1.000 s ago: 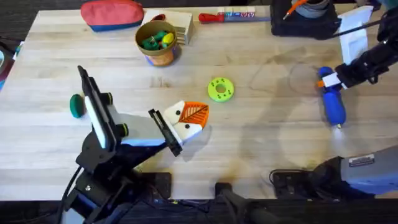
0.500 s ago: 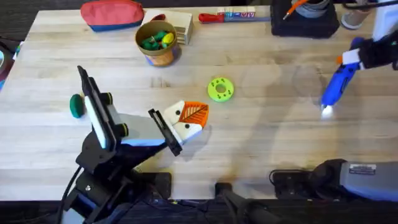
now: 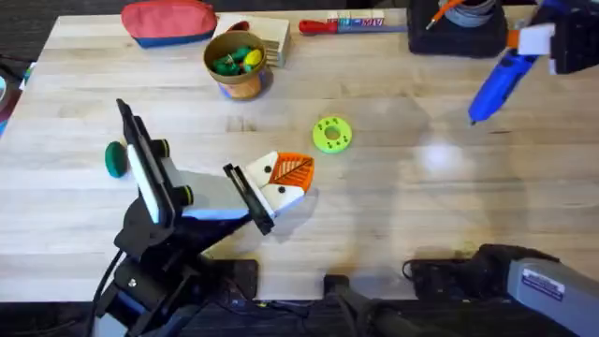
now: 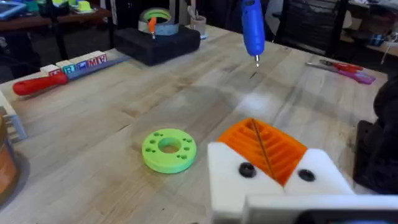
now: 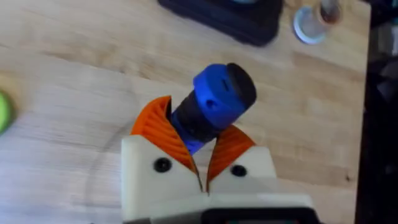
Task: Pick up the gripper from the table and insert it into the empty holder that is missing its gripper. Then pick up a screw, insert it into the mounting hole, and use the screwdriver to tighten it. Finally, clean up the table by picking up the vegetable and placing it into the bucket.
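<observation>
My right gripper [image 3: 519, 47] hangs over the table's far right with its orange pads shut on the blue screwdriver [image 3: 491, 80]. The screwdriver is tilted, tip down and off the wood; it also shows as the blue screwdriver [image 5: 214, 99] and the screwdriver [image 4: 252, 28]. My left gripper [image 3: 288, 176] rests near the table's middle, its orange pads [image 4: 264, 146] shut together on nothing. The dark green vegetable [image 3: 114, 159] lies on the left, beside my left arm. At the back stands the tan bucket [image 3: 239, 80], with green and yellow pieces inside. The loose gripper, holder and screw are out of view.
A lime-green disc [image 3: 330, 134] with holes lies just beyond my left gripper. Along the back edge are a red pouch [image 3: 168, 21], a red-handled tool [image 3: 342, 24] and a black box [image 3: 459, 28]. Bare wood spans the middle right.
My right gripper lifted the screwdriver off the table and carried it up toward the far right corner. The left arm stayed still.
</observation>
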You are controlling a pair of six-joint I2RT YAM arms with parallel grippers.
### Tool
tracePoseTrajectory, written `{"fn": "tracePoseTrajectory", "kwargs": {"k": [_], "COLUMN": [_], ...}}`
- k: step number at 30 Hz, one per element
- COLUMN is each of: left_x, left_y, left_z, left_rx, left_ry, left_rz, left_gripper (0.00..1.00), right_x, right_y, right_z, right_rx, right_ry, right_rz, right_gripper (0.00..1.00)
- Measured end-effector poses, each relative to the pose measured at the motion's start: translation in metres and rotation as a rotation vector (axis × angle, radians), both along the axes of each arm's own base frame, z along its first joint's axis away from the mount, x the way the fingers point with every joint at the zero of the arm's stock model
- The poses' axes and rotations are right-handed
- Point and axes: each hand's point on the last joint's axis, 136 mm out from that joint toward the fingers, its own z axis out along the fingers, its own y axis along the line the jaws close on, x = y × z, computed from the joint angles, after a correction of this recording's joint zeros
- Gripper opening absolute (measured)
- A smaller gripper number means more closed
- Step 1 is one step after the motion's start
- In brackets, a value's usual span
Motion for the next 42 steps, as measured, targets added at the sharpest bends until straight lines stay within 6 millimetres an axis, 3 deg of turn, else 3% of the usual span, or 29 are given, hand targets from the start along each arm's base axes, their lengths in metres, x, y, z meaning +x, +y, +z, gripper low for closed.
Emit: {"fn": "tracePoseTrajectory", "kwargs": {"k": [1,2,13,18,19,22,23,35,42], "left_x": [0.000,0.000,0.000,0.000,0.000,0.000,0.000,0.000,0.000], "left_y": [0.000,0.000,0.000,0.000,0.000,0.000,0.000,0.000,0.000], "left_z": [0.000,0.000,0.000,0.000,0.000,0.000,0.000,0.000,0.000], "left_rx": [0.000,0.000,0.000,0.000,0.000,0.000,0.000,0.000,0.000], "left_ry": [0.000,0.000,0.000,0.000,0.000,0.000,0.000,0.000,0.000], "left_rz": [0.000,0.000,0.000,0.000,0.000,0.000,0.000,0.000,0.000], "left_gripper": [0.005,0.005,0.005,0.005,0.005,0.005,0.005,0.005,0.005], "right_x": [0.000,-0.001,-0.019,-0.029,-0.036,-0.042,-0.049,-0.086,-0.104], "right_y": [0.010,0.036,0.128,0.183,0.207,0.226,0.243,0.318,0.340], "right_z": [0.003,0.011,0.031,0.046,0.052,0.059,0.066,0.124,0.115], "right_rx": [0.003,0.014,0.098,0.143,0.165,0.185,0.206,0.376,0.437], "right_ry": [-0.011,-0.038,-0.209,-0.274,-0.298,-0.326,-0.353,-0.567,-0.565], "right_rz": [0.026,0.091,0.327,0.492,0.568,0.627,0.677,0.910,0.992], "right_gripper": [0.005,0.005,0.005,0.005,0.005,0.005,0.005,0.005,0.005]}}
